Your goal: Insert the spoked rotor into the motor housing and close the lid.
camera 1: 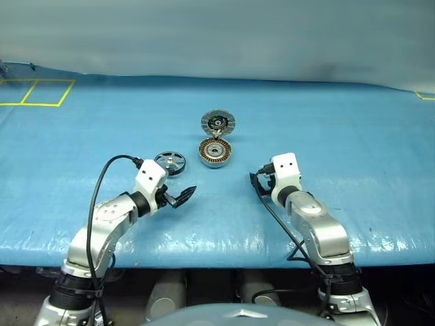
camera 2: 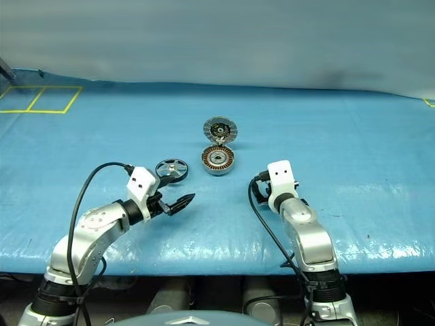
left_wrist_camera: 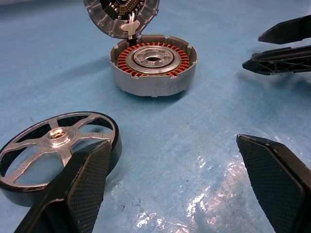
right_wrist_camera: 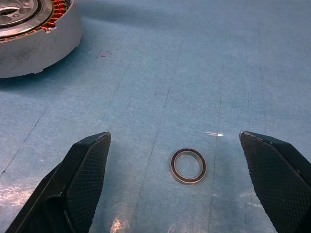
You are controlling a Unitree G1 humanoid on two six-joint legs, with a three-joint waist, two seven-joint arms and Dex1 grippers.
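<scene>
The spoked rotor (camera 1: 169, 162), a black-rimmed wheel with silver spokes, lies flat on the blue cloth to the left of the motor housing (camera 1: 215, 152). The housing's copper windings and central hub (left_wrist_camera: 153, 57) are exposed. Its lid (camera 1: 217, 123) stands tilted open on the far side, ribbed face towards me. My left gripper (camera 1: 183, 195) is open just in front of and to the right of the rotor, with one finger (left_wrist_camera: 82, 184) beside the rim. My right gripper (camera 1: 259, 182) is open, in front of and to the right of the housing, with nothing held.
A small dark metal ring (right_wrist_camera: 188, 166) lies flat on the cloth between the right gripper's fingers. Yellow tape squares (camera 1: 37, 92) mark the far left of the table. The blue cloth (camera 1: 340, 136) ends at the front edge near my arms.
</scene>
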